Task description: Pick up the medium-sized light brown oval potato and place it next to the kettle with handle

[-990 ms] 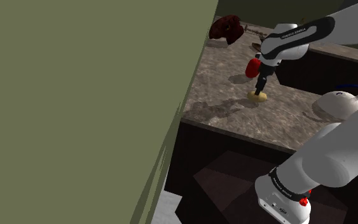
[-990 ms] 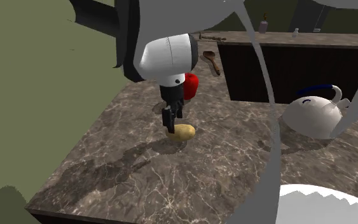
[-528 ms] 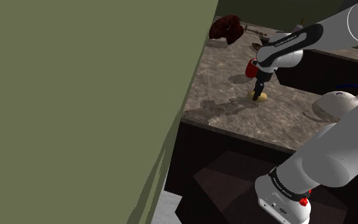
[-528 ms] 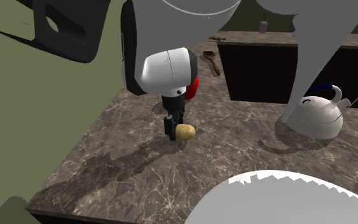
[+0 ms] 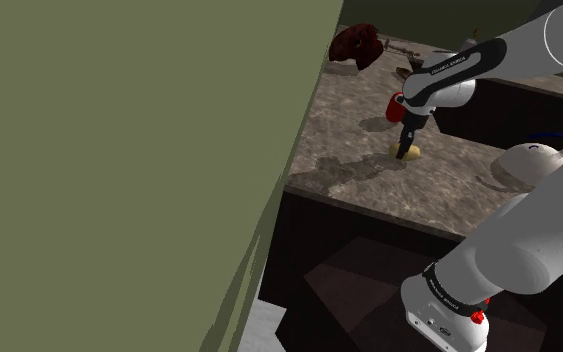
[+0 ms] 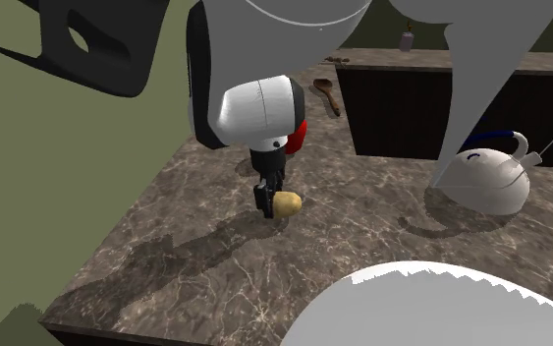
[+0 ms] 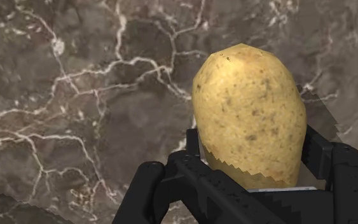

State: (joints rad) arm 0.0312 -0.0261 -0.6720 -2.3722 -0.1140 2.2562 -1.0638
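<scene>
The gripper [image 6: 268, 204] stood upright over the dark, white-veined stone bench [image 6: 215, 270], its tips down at the surface, clamped on the light brown, speckled oval potato [image 6: 288, 203]. In the wrist view the potato [image 7: 250, 114] sat between the two black fingers [image 7: 322, 156], which pressed on its sides near one end, while the rest of it stuck out beyond the gripper [image 7: 254, 159] over the bench [image 7: 75, 95]. Whether the potato rested on the stone or hung just clear of it could not be told. In the shoulder view the gripper [image 5: 404, 152] and the potato [image 5: 412, 152] were out on the open part of the bench [image 5: 349, 150].

A white kettle [image 6: 485, 179] with a dark blue handle stood on the same bench, well apart from the potato, toward the second exterior view's right. In the shoulder view the kettle [image 5: 527, 165] was at the right, beside the white arm [image 5: 529, 245]. A red round thing [image 6: 297, 133] lay just behind the wrist, near the potato, and showed in the shoulder view too [image 5: 396, 104]. A wooden spoon [image 6: 325, 94] lay farther back on the bench. An olive-green wall [image 5: 119, 150] took up the shoulder view's left
</scene>
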